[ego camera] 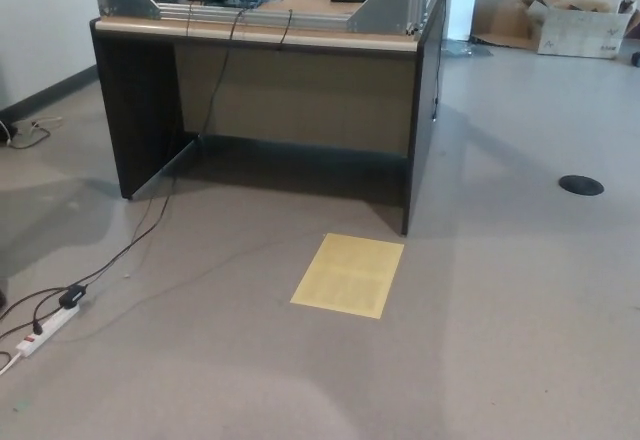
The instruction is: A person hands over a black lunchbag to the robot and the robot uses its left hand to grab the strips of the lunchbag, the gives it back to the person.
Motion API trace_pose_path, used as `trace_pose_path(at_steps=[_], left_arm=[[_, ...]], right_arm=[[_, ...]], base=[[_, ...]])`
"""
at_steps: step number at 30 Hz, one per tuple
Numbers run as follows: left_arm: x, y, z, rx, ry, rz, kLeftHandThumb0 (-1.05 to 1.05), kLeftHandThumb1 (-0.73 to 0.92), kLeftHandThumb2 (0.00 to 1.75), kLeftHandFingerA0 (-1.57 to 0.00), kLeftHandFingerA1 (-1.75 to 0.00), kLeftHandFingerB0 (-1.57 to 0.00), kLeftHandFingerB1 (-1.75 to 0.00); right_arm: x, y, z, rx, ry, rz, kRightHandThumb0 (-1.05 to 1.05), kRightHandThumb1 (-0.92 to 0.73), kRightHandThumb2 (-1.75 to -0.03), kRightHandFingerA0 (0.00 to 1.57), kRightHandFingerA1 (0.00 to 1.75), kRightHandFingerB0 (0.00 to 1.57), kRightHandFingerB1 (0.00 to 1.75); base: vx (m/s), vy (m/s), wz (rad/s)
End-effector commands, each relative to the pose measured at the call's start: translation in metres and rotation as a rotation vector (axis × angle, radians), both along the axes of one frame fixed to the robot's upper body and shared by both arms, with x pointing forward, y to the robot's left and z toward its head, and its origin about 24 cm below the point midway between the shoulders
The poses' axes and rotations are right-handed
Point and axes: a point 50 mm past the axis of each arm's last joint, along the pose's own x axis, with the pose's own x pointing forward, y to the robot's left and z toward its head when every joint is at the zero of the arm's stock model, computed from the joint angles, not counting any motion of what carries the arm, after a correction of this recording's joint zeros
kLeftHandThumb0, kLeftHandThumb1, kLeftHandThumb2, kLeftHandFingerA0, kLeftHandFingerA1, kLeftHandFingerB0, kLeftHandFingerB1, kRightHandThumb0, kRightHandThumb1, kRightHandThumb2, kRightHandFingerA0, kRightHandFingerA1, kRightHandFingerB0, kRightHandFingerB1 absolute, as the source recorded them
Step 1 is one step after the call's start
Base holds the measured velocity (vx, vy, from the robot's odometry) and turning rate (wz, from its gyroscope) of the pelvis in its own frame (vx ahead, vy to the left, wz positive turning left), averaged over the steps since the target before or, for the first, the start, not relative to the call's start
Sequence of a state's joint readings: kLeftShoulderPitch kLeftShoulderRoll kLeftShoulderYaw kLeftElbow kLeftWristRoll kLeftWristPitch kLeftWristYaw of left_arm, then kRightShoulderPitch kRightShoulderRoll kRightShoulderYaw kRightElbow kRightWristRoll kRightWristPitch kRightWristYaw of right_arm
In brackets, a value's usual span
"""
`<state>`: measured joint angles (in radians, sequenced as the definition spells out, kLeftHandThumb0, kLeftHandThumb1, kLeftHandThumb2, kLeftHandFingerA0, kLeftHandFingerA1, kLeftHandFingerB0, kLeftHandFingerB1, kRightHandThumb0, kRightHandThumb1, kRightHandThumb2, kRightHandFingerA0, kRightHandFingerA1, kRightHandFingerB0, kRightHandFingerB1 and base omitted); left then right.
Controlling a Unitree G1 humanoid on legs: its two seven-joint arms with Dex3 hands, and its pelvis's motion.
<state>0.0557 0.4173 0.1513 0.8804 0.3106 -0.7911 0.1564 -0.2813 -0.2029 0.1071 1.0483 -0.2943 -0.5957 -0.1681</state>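
No black lunchbag shows in the head view, and no person is in the picture. Neither of my hands nor any part of my arms is visible. The view holds the grey floor and the desk ahead.
A dark desk (265, 90) with metal frames and cables on top stands ahead. A yellow sheet (349, 274) lies on the floor before it. A black cable runs from the desk to a white power strip (40, 330) at the lower left. A cardboard box (583, 22) sits far right, near a round floor plate (581, 185).
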Motion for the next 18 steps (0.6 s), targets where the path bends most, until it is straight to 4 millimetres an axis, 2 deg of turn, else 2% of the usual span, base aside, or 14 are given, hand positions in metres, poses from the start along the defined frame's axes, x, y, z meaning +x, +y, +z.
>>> trace_pose_path(at_steps=[1,2,3,4,5,6,12,13,14,15,18], left_arm=[[0.002,0.0,0.004,-0.021,-0.041,-0.032,-0.64,0.46,0.83,0.0,-0.26,-0.1,-0.31],[0.003,0.0,0.003,-0.007,-0.028,-0.04,-0.64,0.46,0.83,0.0,-0.26,-0.1,-0.31],[0.004,0.0,0.003,-0.004,-0.03,-0.044,-0.63,0.46,0.82,0.0,-0.26,-0.09,-0.31],[0.004,-0.001,0.003,0.002,-0.032,-0.048,-0.63,0.46,0.83,0.0,-0.25,-0.09,-0.3],[0.006,0.0,0.004,0.006,-0.034,-0.049,-0.67,0.47,0.81,-0.04,-0.22,-0.09,-0.27],[0.007,0.0,0.004,0.005,-0.036,-0.049,-0.65,0.47,0.82,-0.03,-0.24,-0.08,-0.28],[0.016,0.001,0.009,0.006,-0.052,-0.043,-0.64,0.47,0.83,0.0,-0.24,-0.09,-0.28],[0.016,0.001,0.008,0.014,-0.048,-0.048,-0.64,0.48,0.83,0.0,-0.25,-0.09,-0.28],[0.016,0.001,0.008,0.016,-0.048,-0.052,-0.62,0.47,0.83,0.0,-0.27,-0.1,-0.3],[0.016,0.001,0.009,0.011,-0.047,-0.053,-0.61,0.62,0.64,-0.08,-0.21,-0.11,-0.21],[0.018,0.001,0.009,0.016,-0.045,-0.051,-0.62,0.63,0.63,-0.09,-0.22,-0.12,-0.22]], right_arm=[[-0.006,-0.009,0.001,0.002,-0.027,-0.031,-0.54,-0.66,-0.6,0.57,0.45,0.52,0.41],[-0.005,-0.009,0.002,0.0,-0.028,-0.03,-0.54,-0.66,-0.6,0.57,0.45,0.52,0.41],[-0.004,-0.008,0.002,0.001,-0.034,-0.032,-0.53,-0.53,-0.93,0.56,0.62,0.41,0.53],[-0.003,-0.008,0.003,0.005,-0.037,-0.033,-0.54,-0.65,-0.6,0.58,0.45,0.53,0.42],[-0.001,-0.008,0.004,0.003,-0.04,-0.034,-0.54,-0.54,-0.93,0.56,0.62,0.41,0.53],[0.0,-0.007,0.005,0.0,-0.04,-0.033,-0.55,-0.65,-0.6,0.58,0.45,0.53,0.41],[0.01,-0.006,0.012,-0.006,-0.057,-0.028,-0.52,-0.65,-0.59,0.6,0.46,0.53,0.42],[0.01,-0.007,0.012,-0.01,-0.054,-0.028,-0.53,-0.54,-0.93,0.58,0.63,0.41,0.53],[0.009,-0.007,0.011,-0.011,-0.054,-0.029,-0.52,-0.53,-0.93,0.59,0.63,0.41,0.53],[0.009,-0.008,0.011,-0.01,-0.054,-0.03,-0.52,-0.53,-0.93,0.6,0.64,0.42,0.54],[0.01,-0.008,0.012,0.001,-0.051,-0.03,-0.52,-0.54,-0.93,0.59,0.63,0.42,0.54]], base=[[0.0,0.0,0.0],[0.0,0.0,0.0],[0.0,0.0,0.0],[0.0,0.0,0.0],[0.0,0.0,0.0],[0.0,0.0,0.0],[0.0,0.0,0.0],[0.0,0.0,0.0],[0.0,0.0,0.0],[0.0,0.0,0.0],[0.0,0.0,0.0]])
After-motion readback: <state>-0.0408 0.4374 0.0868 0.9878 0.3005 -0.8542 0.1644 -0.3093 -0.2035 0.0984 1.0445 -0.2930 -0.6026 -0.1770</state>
